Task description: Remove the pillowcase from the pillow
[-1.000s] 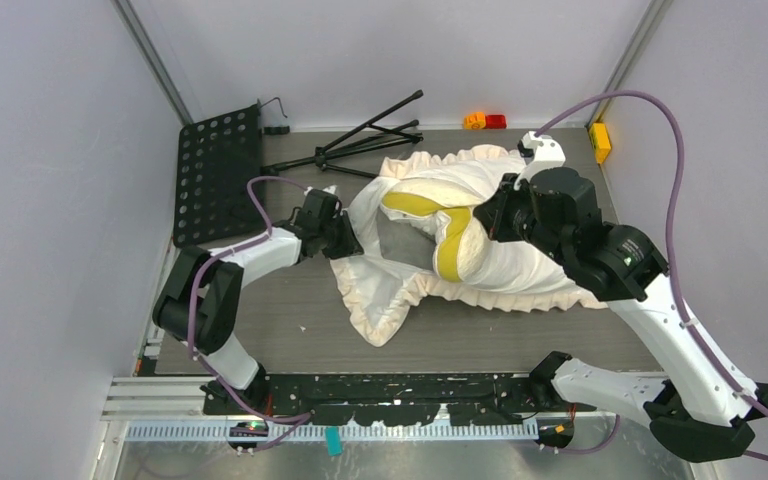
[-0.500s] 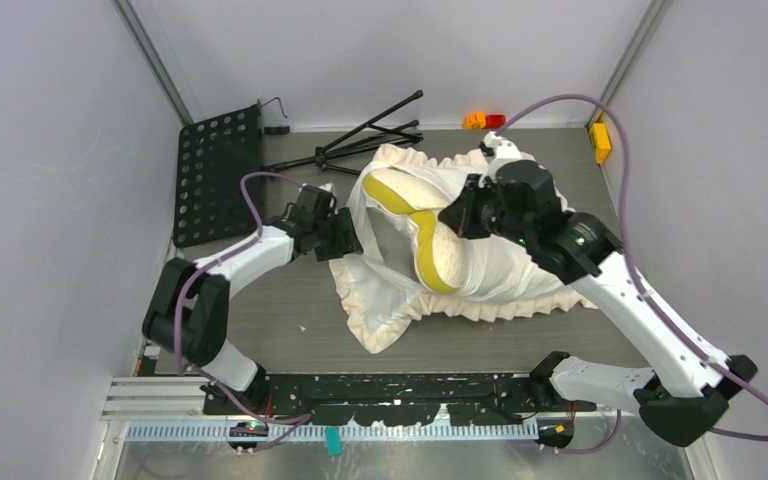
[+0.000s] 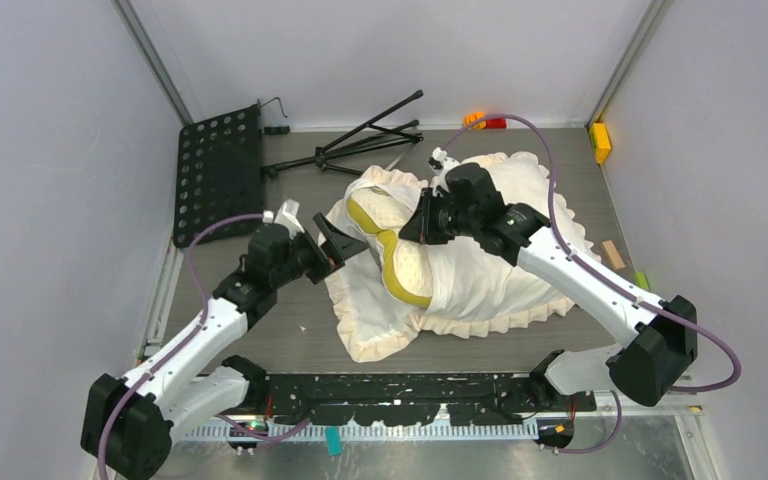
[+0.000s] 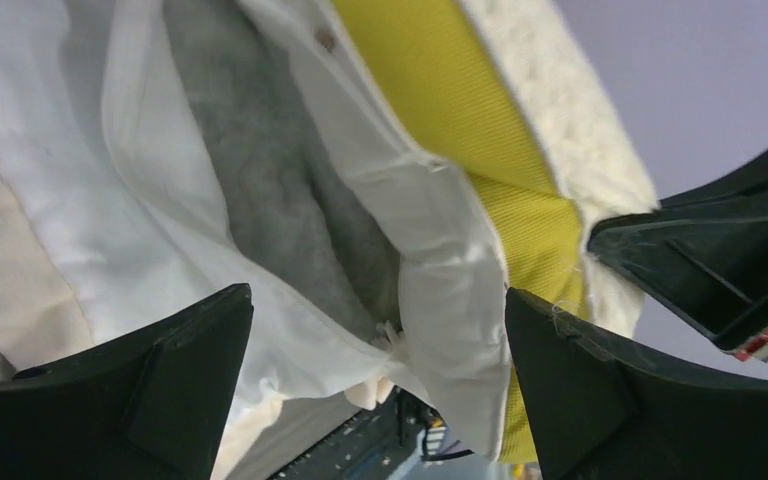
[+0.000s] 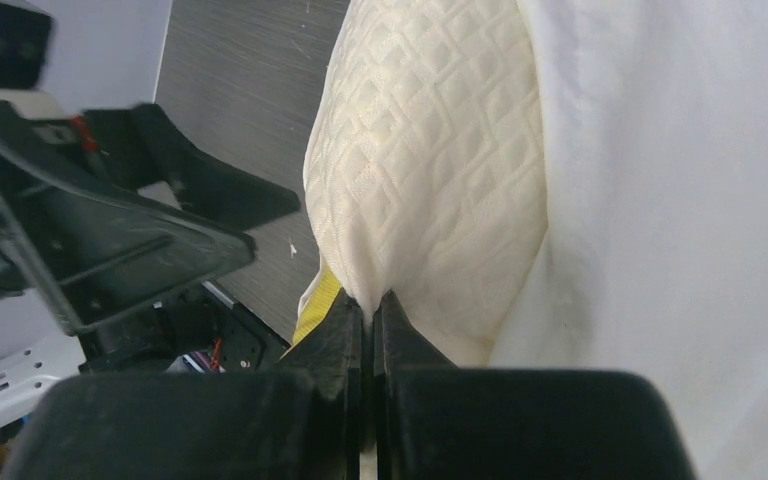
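The right tool (image 5: 365, 310) had its fingers pressed together on a small fold of the pillow (image 5: 430, 170), pinching the quilted fabric close to the yellow-green edge seam (image 4: 480, 150). Around that pinch, one end of the pillow stood out of the pillowcase (image 5: 680, 200), while the rest was inside the off-white cloth, which lay rumpled on the tabletop (image 3: 290, 325) with its frilled border spread toward the near side.

The left tool (image 4: 376, 300) was spread wide and gripped nothing. Its wrist view showed the open hem of the pillowcase hanging loose between the fingers, the seam just beyond it.

The step in hand appeared to be getting a second hold on the pillow's bare end so it and the cover could be drawn apart. To do it well, the left tool probably needed to go in a little deeper and shut on the pillow's bare end, taking a good bite of the pillow and none of the hem. Then the arms should draw the pillow out, steadily. The right pinch was thin, so a jerk could tear it free. Keeping the opening slack and wide would likely let the plump body slide out without bunching.
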`<action>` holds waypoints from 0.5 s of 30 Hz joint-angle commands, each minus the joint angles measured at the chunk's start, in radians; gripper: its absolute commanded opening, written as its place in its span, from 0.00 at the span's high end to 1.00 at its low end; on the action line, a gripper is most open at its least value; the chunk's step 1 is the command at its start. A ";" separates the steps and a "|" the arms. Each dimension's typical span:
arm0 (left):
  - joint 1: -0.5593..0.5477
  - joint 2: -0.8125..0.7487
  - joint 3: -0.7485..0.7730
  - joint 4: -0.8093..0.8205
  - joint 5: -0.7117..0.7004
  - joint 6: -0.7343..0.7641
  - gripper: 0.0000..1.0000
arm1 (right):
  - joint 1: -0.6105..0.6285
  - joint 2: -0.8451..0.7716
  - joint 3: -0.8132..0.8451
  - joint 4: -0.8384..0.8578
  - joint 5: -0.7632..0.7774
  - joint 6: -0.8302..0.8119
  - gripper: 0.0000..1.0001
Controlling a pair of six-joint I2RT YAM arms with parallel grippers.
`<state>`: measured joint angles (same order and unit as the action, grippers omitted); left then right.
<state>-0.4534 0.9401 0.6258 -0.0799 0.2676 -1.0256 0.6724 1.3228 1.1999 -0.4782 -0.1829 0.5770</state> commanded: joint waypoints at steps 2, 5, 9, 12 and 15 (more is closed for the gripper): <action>-0.080 0.028 -0.065 0.231 -0.101 -0.315 0.00 | 0.023 0.017 0.010 0.163 -0.084 0.024 0.96; -0.097 0.087 -0.092 0.316 -0.120 -0.413 0.00 | 0.045 0.030 0.010 0.159 -0.098 0.015 0.88; -0.100 0.156 -0.152 0.502 -0.123 -0.523 0.00 | 0.055 0.008 0.021 0.080 -0.045 -0.016 0.33; -0.104 0.169 -0.144 0.462 -0.135 -0.497 0.00 | 0.054 -0.038 0.024 0.012 0.116 -0.041 0.24; -0.111 0.185 -0.152 0.444 -0.158 -0.472 0.00 | 0.053 -0.035 0.055 -0.079 0.237 -0.074 0.22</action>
<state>-0.5549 1.1225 0.4725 0.2604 0.1555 -1.4822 0.7300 1.3346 1.1961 -0.4728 -0.1349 0.5526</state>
